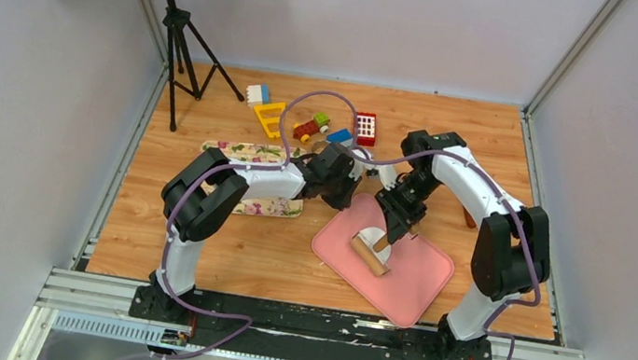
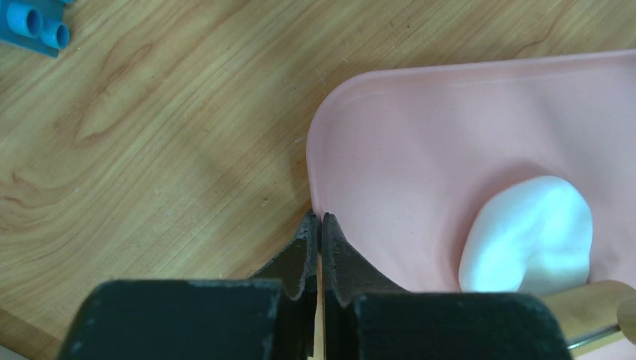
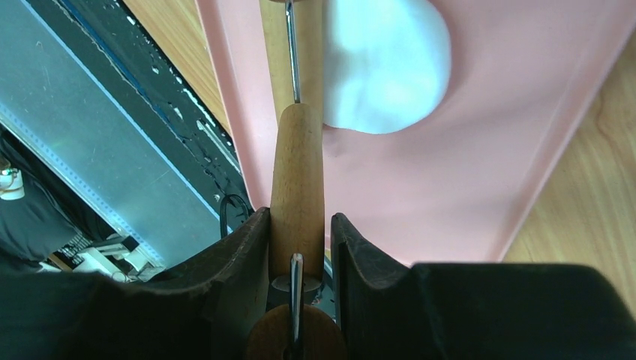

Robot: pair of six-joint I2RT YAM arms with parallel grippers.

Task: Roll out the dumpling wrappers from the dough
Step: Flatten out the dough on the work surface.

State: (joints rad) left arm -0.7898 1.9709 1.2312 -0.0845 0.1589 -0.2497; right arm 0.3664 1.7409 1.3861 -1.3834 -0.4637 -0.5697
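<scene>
A lump of white dough (image 1: 370, 238) lies on the pink mat (image 1: 419, 279), flattened and irregular (image 2: 529, 236). The wooden rolling pin (image 1: 369, 255) rests against its near side. My right gripper (image 3: 298, 221) is shut on the pin's wooden handle (image 3: 298, 172), with the dough (image 3: 382, 67) just beyond. At the mat's left edge (image 2: 322, 150) sits my left gripper (image 2: 316, 219), jaws pressed together; whether it pinches the mat I cannot tell. The dumpling wrappers are out of view.
Toy blocks (image 1: 314, 123) lie scattered at the back of the wooden table. A floral cloth (image 1: 253, 154) lies under the left arm. A tripod music stand (image 1: 178, 47) stands at the back left. The table's black front rail (image 3: 187, 112) is close to the mat.
</scene>
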